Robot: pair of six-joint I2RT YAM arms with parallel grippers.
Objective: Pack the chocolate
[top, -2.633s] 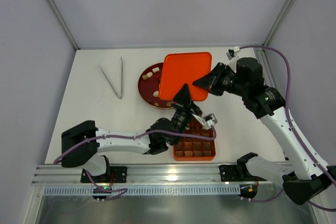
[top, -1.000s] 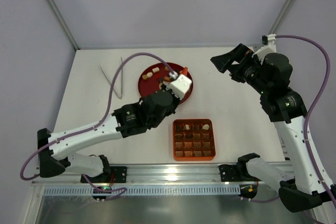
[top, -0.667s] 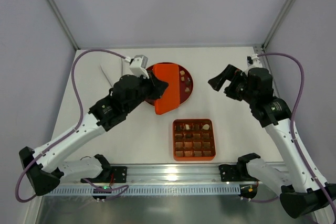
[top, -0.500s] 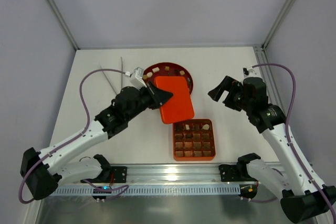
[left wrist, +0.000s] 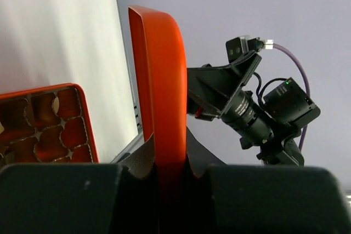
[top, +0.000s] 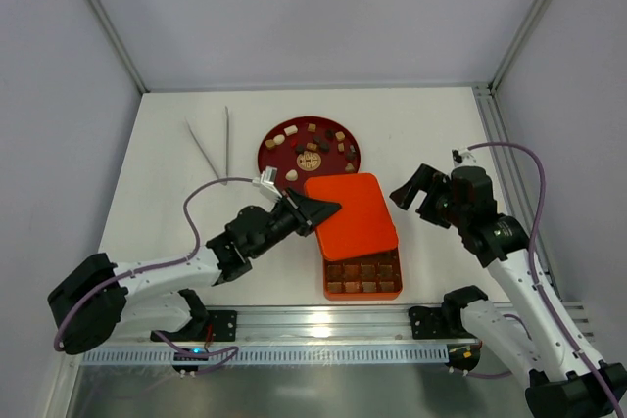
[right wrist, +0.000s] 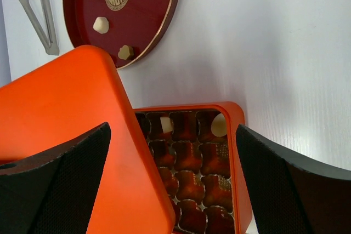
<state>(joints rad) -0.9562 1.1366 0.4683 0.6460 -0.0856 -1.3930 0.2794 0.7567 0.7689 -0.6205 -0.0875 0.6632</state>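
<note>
**White counter, lid held over the tray**

On the white counter (top: 431, 134), the orange-red gridded tray (top: 362, 278) sits near the front edge. The left gripper (top: 328, 209) is clenched on one edge of the flat orange-red lid (top: 355, 212). The lid hangs tilted over the tray's far rows, with the near rows uncovered. The right gripper (top: 411, 201) is released and empty, just right of the tray's far corner. Chocolate (right wrist: 219, 125) lies in only a few of the tray's visible cells. More pieces are scattered on the dark red round plate (top: 262, 158) beyond the tray. Metal tongs (top: 217, 139) lie far left of the tray.
</note>
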